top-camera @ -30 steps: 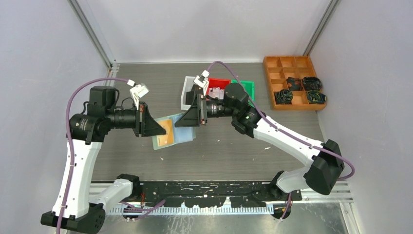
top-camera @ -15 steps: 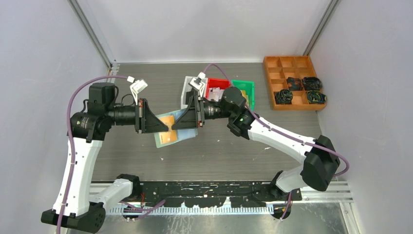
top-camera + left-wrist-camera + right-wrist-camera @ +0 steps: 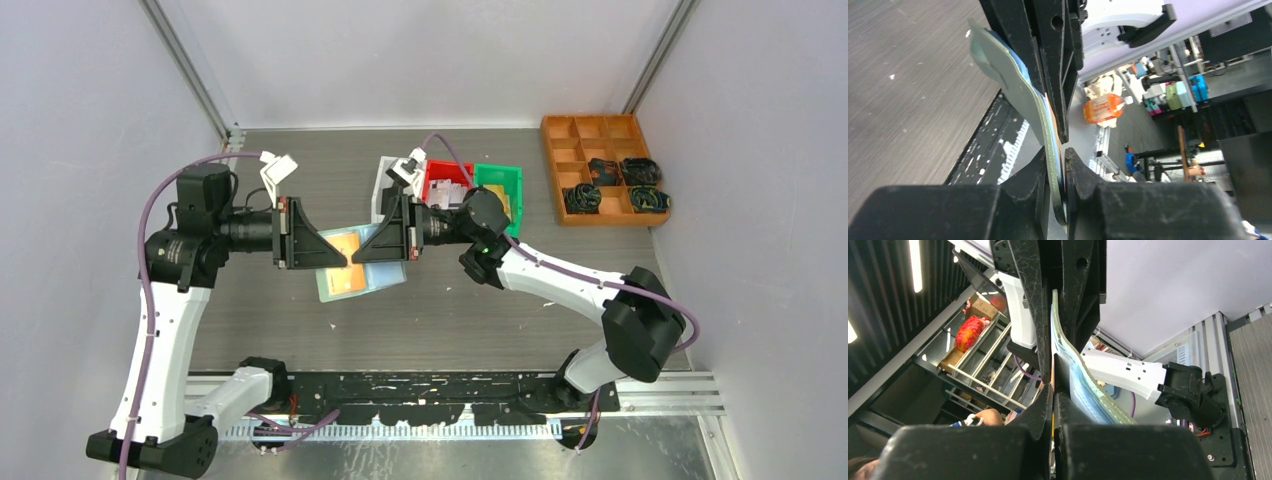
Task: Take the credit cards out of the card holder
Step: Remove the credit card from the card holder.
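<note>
Holding the card holder (image 3: 1013,85) above the worktop (image 3: 450,310) in the clamped left tool (image 3: 1063,165). Pinching what looks like the gold credit card (image 3: 343,280) in the near-closed right tool (image 3: 1053,395). Guessing floppy holder, stiff slick card; best gripped by the exposed end.

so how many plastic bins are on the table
3, side by side: white bin left, red bin middle, green bin right, partly hidden by the right arm.

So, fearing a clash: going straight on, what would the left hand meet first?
Left hand grips the holder; straight ahead it likely meets the right hand, pinching a card opposite.
</note>
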Controlling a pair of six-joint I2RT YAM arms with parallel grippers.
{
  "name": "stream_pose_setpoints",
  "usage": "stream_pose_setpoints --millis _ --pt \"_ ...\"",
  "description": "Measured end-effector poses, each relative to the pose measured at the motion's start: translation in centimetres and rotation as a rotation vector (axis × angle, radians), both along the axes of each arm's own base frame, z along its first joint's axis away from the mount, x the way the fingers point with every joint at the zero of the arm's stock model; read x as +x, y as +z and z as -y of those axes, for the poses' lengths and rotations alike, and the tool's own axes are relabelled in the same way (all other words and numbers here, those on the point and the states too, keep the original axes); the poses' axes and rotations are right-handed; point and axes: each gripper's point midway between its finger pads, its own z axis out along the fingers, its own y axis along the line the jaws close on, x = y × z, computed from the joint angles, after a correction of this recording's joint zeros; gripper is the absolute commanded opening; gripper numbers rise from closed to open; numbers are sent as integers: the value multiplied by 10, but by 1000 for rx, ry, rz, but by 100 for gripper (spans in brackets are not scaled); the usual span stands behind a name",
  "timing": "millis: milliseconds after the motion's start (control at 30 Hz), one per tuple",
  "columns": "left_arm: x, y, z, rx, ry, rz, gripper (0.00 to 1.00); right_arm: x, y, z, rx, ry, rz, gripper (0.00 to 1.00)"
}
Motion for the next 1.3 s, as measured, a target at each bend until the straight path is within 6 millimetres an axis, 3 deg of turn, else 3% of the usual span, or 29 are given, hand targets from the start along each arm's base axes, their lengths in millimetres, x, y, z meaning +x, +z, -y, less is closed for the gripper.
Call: stream_pose_setpoints --millis 267,533,900,1067,1300 --pt "4 12 1 -97 -37 -46 13 1 8 5 36 -25 10 1" --pt "8 13 0 -105 -9 -58 0 4 10 10 32 -83 34 6" --pt "11 9 -3 -90 21 -51 0 8 4 11 4 -135 50 2" --pt "11 7 -4 -84 29 -50 7 9 2 11 -1 -140 47 1" --pt "8 10 -5 -87 35 -37 2 8 2 14 1 -142 49 1"
